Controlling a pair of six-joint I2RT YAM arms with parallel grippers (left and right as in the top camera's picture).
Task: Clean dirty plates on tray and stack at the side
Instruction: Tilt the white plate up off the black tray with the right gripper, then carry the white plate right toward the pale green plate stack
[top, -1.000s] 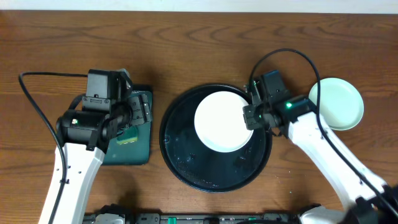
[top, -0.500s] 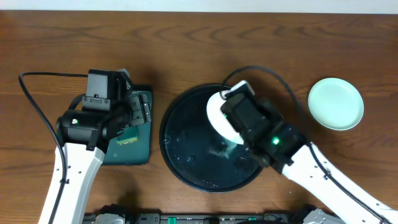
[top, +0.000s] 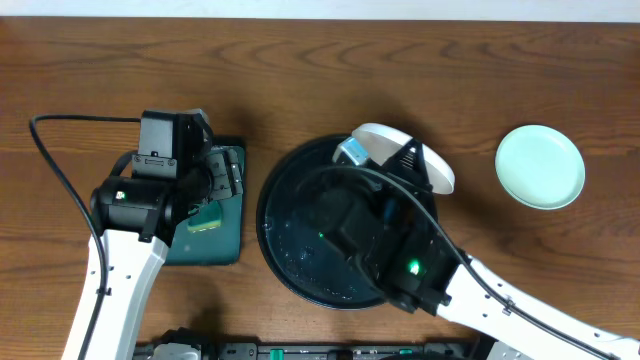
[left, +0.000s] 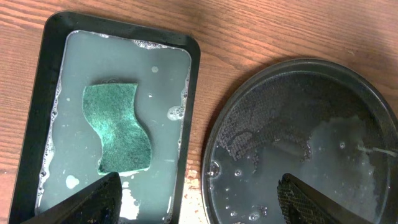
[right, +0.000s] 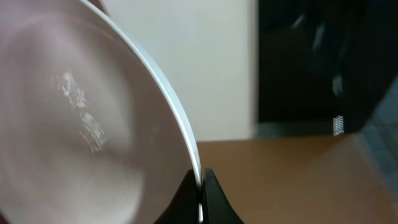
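Overhead: white plate (top: 380, 135) tilted at frame centre, rim pinched in right tool (right: 200, 186); mint plate (top: 540, 167) on desk (top: 300, 60), right; left tool (left: 199, 202) wide apart, empty.

lab setup, robot arms (top: 120, 260), wood-grain table (top: 300, 70)

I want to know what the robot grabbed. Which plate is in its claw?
The white plate: the right claw pinches its rim over the black tray. The mint-green plate lies alone on the table, touched by nothing.
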